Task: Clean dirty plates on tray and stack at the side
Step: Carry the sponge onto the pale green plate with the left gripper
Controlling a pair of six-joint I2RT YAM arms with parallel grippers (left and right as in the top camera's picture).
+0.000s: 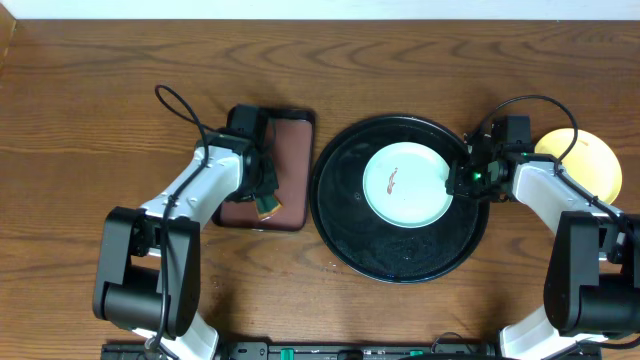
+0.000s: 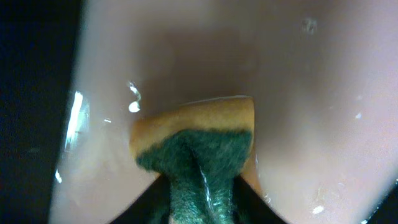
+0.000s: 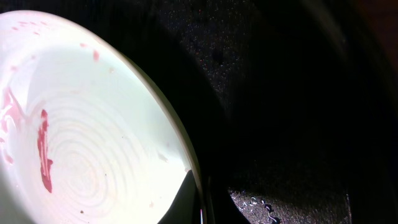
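Left claw: the left claw pinches a sponge, green side towards the fingers and yellow side outward, over the near part of the brown tray.
Brown tray: left of the worktop's middle, long sides running far to near. Its glossy floor fills the left wrist view around the sponge, and I cannot tell whether the sponge touches it.
Tray: the tray lies right of the middle. Its left rim is just beside the brown tray's right edge, with a thin strip of wood between them.
Mint plate: the mint plate lies flat in the tray, towards the far right, and a wide band of black floor shows on its near and left sides. A red smear marks its middle.
Right claw: the right claw is at the mint plate's right rim. In the wrist view the rim runs in between the fingers; I cannot tell whether they press it.
Yellow plate: the yellow plate sits off the tray near the right edge, partly behind the right arm.
Room: bare worktop shows along the far edge and in the far left corner, and a narrower strip of wood lies between the tray and the near edge.
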